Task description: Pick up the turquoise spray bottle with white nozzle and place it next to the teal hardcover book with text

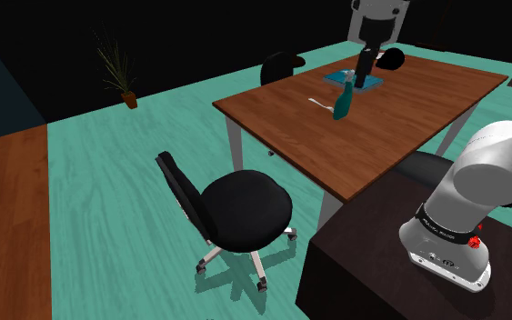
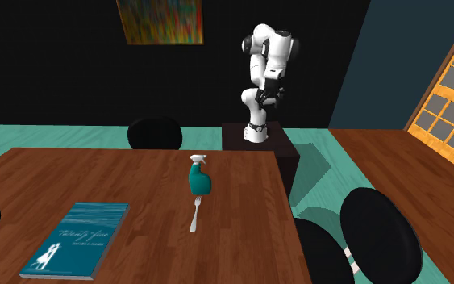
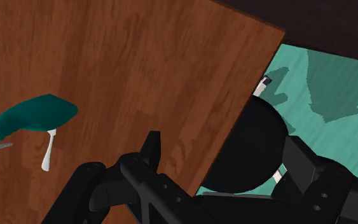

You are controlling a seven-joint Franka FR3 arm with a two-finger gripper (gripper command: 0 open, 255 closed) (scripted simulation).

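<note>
Beyond the surface [image 2: 120,173] we see the arm [image 2: 259,77] folded over its stand [image 2: 257,149]; jaws, we cannot tell. Bottle [image 2: 200,179] upright, nozzle toward the second exterior view's left.

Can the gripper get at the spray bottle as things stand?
Probably yes. The turquoise spray bottle stands upright on the wooden table, a fork beside it, nothing over it; the gripper hangs well above.
</note>
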